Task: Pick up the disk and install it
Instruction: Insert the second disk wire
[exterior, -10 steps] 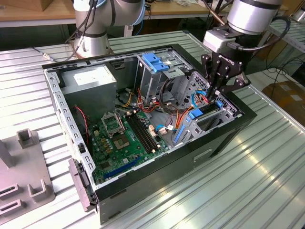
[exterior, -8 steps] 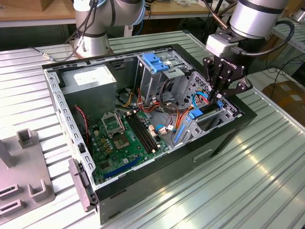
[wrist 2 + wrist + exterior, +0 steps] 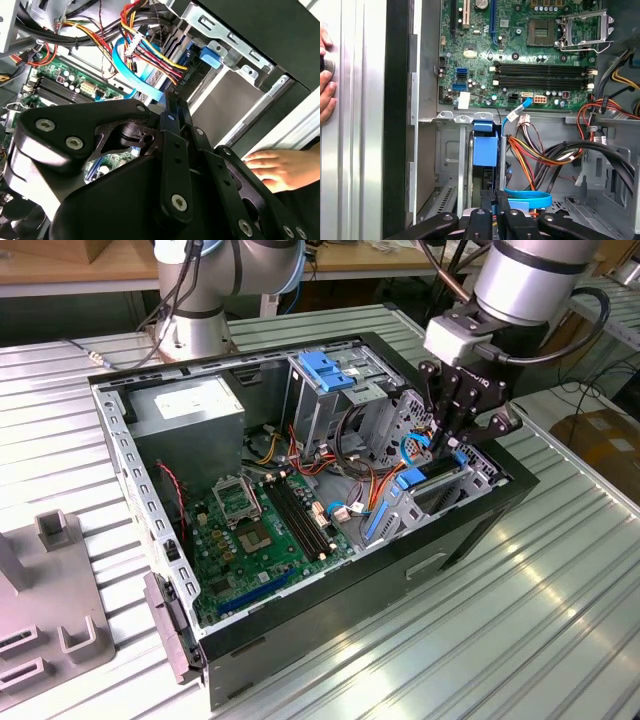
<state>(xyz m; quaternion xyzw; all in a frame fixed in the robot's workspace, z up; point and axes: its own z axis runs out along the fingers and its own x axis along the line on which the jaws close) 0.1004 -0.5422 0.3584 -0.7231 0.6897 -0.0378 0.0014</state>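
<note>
Beneath our pincer (image 3: 452, 437): the disk (image 3: 432, 472) sits in the computer case's (image 3: 330, 620) lower drive bay | pincer: fingers drawn narrow, seemingly gripping the disk's edge | progress: we judge insertion nearly done, seating unconfirmed.

I see the open computer case (image 3: 330, 580) lying on the table (image 3: 560, 620), motherboard (image 3: 265, 530) inside, power supply (image 3: 190, 415) behind it, drive cage (image 3: 335, 390) far right.

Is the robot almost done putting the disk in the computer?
Nearly, it seems. The disk, with its blue bracket, already sits down in the metal bay at the case's corner. The gripper is right above it, fingers closed together near its top edge. Whether it is fully clicked in, I cannot tell.
</note>
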